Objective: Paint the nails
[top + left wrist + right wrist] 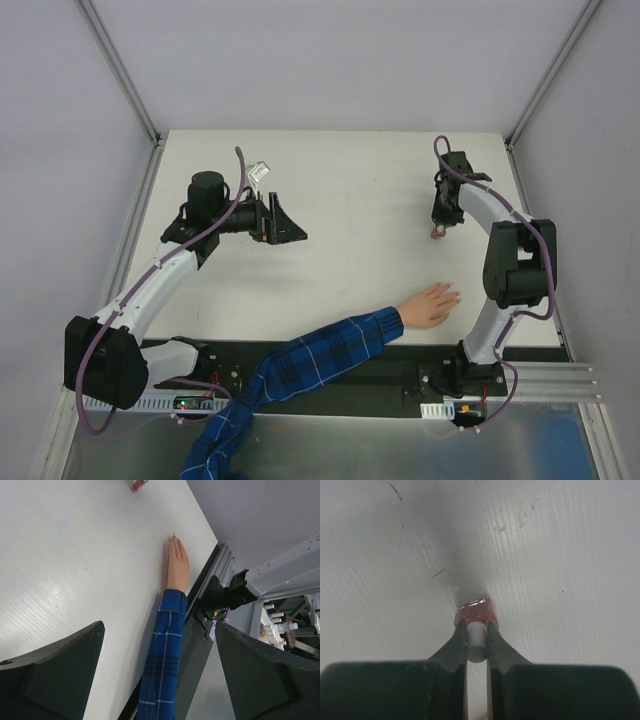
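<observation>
A pale peach hand (432,304) lies flat on the white table, its arm in a blue-and-white plaid sleeve (320,360). The nails (456,295) are tiny at the fingertips and point right. The hand also shows in the left wrist view (176,565), with one nail (173,535) at its tip. My right gripper (476,625) is shut on the white cap (476,642) of a small dark reddish bottle (476,612), well behind the hand (437,233). My left gripper (290,225) is open and empty above the table's left half, far from the hand.
A small pale part is fixed to my left gripper. A black base plate (400,375) runs along the table's near edge under the sleeve. Grey walls and metal frame posts (120,70) enclose the table.
</observation>
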Motion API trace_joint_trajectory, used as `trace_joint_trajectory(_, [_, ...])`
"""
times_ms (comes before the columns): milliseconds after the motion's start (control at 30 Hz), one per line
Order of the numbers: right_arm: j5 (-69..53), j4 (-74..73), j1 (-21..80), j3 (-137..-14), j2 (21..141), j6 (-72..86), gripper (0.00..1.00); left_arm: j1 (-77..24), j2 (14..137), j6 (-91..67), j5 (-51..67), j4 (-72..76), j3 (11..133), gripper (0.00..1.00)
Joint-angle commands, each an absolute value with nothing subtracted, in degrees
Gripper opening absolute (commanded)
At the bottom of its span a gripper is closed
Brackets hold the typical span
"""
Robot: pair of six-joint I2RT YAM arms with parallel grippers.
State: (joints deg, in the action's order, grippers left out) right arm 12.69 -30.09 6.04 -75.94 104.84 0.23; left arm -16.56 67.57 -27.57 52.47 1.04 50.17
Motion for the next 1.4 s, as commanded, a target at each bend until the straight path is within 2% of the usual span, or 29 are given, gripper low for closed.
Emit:
trace_joint_trajectory(0, [14.14,-37.34,8.78,-79.71,102.32,-1.58,0.01,-17.22,68.12,-26.45,52.22,3.86,49.49,0.9])
trace_joint_trajectory(67, [14.94,-42.35,12.02,-80.94,100.21,-1.93,0.01,-18.19,67.94,-26.46,50.98,6.14,48.7,0.85])
trace_joint_trajectory(167, [13.55,-46.22,16.07,-80.08,93.54,-0.71,0.01,-21.08,69.16,-26.54,50.45,7.65,49.04,0.85])
trace_joint_trajectory(300, [0.54,-49.12,17.22,-79.63,86.14,2.72,0.01,-26.62,70.31,-26.19,45.47,11.67,49.75,0.86])
trace_joint_trajectory(400, [-3.77,-51.24,20.99,-79.98,80.87,5.17,0.01,-32.07,70.75,-26.37,41.23,27.47,44.92,0.86])
trace_joint_trajectory(500, [-5.71,-51.94,25.83,-80.85,77.26,6.94,0.01,-37.33,73.56,-21.29,37.8,31.2,46.05,0.84])
trace_joint_trajectory(633, [-5.27,-54.32,31.45,-81.65,74.19,9.48,0.01,-43.5,76.9,-3.31,36.48,29.97,48.43,0.85])
trace_joint_trajectory(733, [-4.48,-54.58,35.06,-80.51,71.9,11.85,0.01,-44.47,78.66,-0.53,33.93,32.86,47.55,0.84])
trace_joint_trajectory(933, [-4.57,-52.03,39.55,-77.08,66.89,16.17,0.01,-48.6,79.54,5.97,31.2,34.98,47.72,0.73])
trace_joint_trajectory(1000, [-3.96,-52.64,40.51,-77.25,66.01,17.31,0.01,-49.57,80.24,6.15,31.64,35.07,48.43,0.64])
trace_joint_trajectory(1067, [-2.65,-52.65,41.04,-76.82,65.31,18.89,0.01,-50.18,80.94,6.41,32.34,35.24,49.04,0.59])
trace_joint_trajectory(1300, [-2.46,-53.52,41.13,-78.3,65.74,21.88,0.01,-51.59,83.14,8.26,32.34,36.65,49.92,0.55])
trace_joint_trajectory(1367, [-2.46,-53.7,41.22,-78.57,66.27,22.58,0.01,-51.77,83.5,8.26,31.73,38.05,50.1,0.52])
